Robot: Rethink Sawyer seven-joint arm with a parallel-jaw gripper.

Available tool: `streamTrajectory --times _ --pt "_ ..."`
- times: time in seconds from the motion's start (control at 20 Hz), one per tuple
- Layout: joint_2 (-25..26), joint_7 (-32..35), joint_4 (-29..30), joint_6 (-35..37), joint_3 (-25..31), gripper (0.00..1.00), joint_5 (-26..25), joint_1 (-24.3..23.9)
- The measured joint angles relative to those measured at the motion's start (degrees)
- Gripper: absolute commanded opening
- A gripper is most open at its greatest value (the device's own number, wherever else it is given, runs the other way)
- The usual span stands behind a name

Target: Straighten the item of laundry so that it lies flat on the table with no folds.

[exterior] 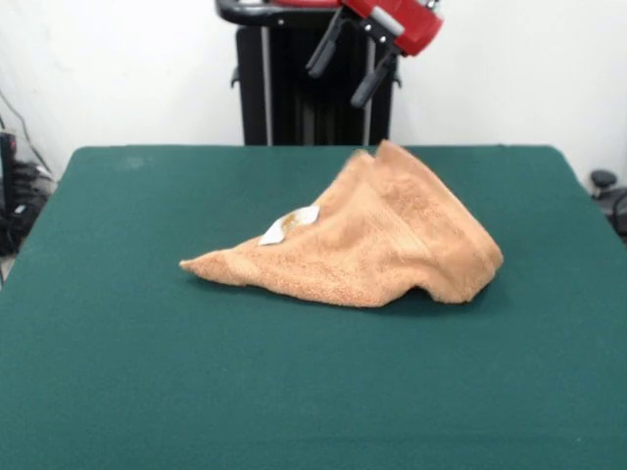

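Observation:
The orange-tan towel lies crumpled in a folded, roughly triangular heap a little right of the middle of the green table. One corner points left, a thick fold bulges at the right, and a peak rises at the far side. A white label shows on its left part. My gripper hangs above the table's far edge, just above and behind the towel's peak. It is tilted and open, its two black fingers spread apart with nothing between them. It does not touch the towel.
The black pedestal stands behind the table's far edge. Cables and dark gear sit off the left side, and a black object sits off the right side. A white wall is behind.

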Motion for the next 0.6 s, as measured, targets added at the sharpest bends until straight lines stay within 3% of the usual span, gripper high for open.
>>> streamTrajectory --times 0.6 --pt "-1.6 0.0 0.1 -0.2 2.1 1.0 0.0 -1.3"
